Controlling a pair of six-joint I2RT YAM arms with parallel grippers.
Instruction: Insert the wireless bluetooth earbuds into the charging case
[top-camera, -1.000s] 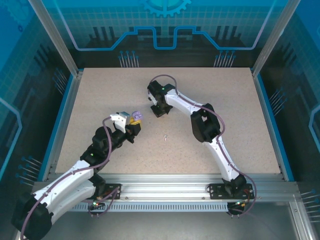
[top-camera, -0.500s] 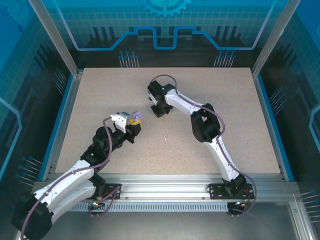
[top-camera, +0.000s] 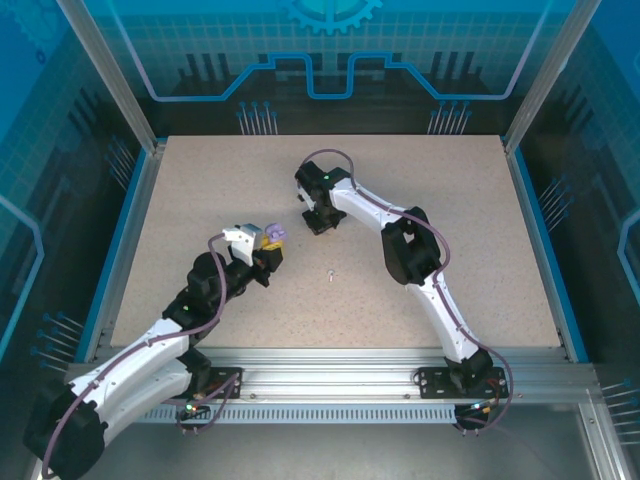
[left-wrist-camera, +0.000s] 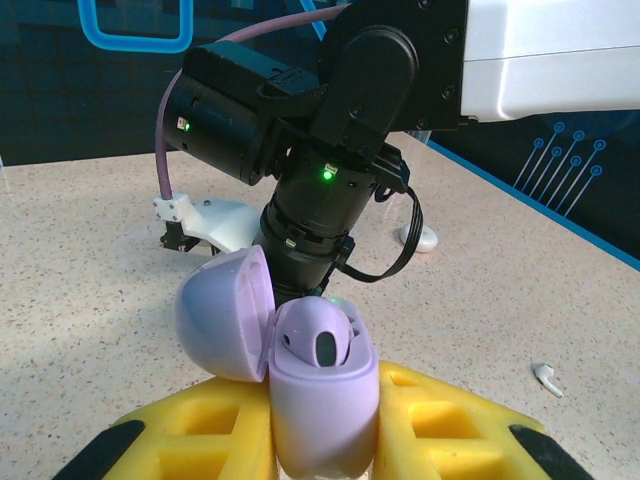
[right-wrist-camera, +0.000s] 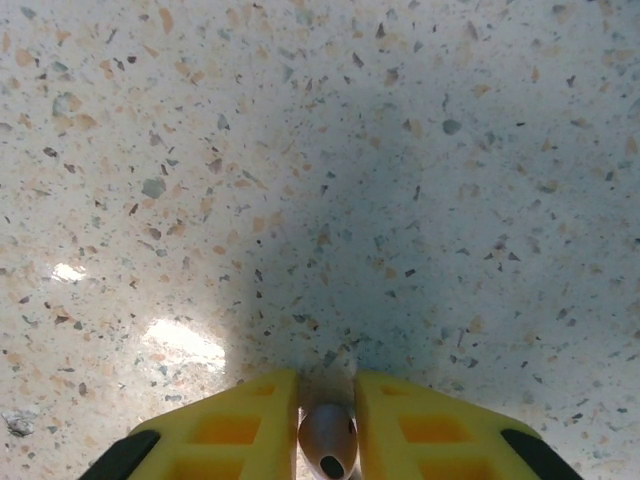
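Case: purple charging case (left-wrist-camera: 328, 425) stands upright between my left jaws, its lid (left-wrist-camera: 222, 318) swung open to one side.
Left gripper (left-wrist-camera: 320, 390): clenched on the case, facing my right arm.
In the case: one purple earbud (left-wrist-camera: 318, 340) sits in its well.
Right gripper (right-wrist-camera: 326, 395): closing on a small pale earbud (right-wrist-camera: 328, 440), pointing down at the speckled table (right-wrist-camera: 420, 200).
Loose: a white earbud (left-wrist-camera: 545, 376) lies on the table, well apart from the case.
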